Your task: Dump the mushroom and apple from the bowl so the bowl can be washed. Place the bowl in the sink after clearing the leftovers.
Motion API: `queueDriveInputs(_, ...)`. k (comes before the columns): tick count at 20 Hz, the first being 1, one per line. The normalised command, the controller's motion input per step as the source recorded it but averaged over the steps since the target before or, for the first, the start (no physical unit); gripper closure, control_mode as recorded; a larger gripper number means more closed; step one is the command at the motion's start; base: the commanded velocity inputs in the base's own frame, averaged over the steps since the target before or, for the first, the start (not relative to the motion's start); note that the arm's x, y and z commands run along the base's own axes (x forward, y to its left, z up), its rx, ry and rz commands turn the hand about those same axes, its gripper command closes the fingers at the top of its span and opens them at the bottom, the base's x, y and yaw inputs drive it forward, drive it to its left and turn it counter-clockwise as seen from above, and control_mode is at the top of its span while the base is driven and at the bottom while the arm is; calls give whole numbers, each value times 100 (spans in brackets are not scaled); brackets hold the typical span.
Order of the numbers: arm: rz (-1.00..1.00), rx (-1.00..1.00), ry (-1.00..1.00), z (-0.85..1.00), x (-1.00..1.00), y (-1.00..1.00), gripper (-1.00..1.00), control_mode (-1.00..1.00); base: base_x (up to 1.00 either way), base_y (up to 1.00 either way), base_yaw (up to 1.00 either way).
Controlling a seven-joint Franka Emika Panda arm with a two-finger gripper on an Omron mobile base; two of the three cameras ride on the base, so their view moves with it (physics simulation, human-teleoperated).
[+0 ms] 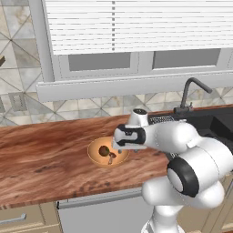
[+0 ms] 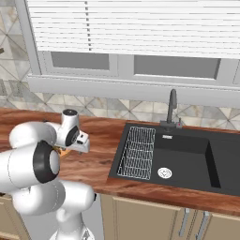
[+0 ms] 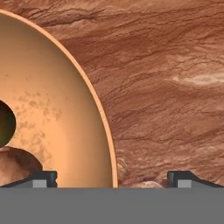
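Note:
The light orange-tan bowl (image 1: 96,154) sits on the wooden counter (image 1: 45,154) just left of my hand. Inside it lie a dark green apple (image 1: 104,150) and a brown mushroom (image 1: 112,157). My gripper (image 1: 119,146) points down at the bowl's right rim. In the hand view the gripper (image 3: 113,178) is open and straddles the rim of the bowl (image 3: 52,109): one fingertip (image 3: 43,177) is over the inside, the other over the counter. The apple (image 3: 4,124) and mushroom (image 3: 15,165) show at that view's left edge. The black sink (image 2: 187,161) lies to the right.
A white wire rack (image 2: 138,152) sits in the sink's left part, with a silver drain (image 2: 164,173) beside it. The dark curved faucet (image 2: 172,107) stands behind the basin. A window sill and blinds run along the wall behind the counter.

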Motion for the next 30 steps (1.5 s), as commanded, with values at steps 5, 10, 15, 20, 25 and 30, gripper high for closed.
queueDriveInputs(5, 0, 4, 0, -13, 17, 6, 100, -100, 0, 0, 0)
queueDriveInputs(10, 0, 1, 0, 0, 0, 0, 100, -100, 0, 0, 0)
queueDriveInputs(15, 0, 0, 0, 0, -1, 3, 100, -100, 0, 0, 0)
queueDriveInputs(20, 0, 3, 0, 0, -4, 0, 100, -100, 0, 0, 0)
queueDriveInputs(25, -4, 1, -2, 6, -8, 0, 100, -100, 0, 0, 0)
queueDriveInputs(30, -14, 2, -2, 19, -7, 0, 100, -100, 0, 0, 0)
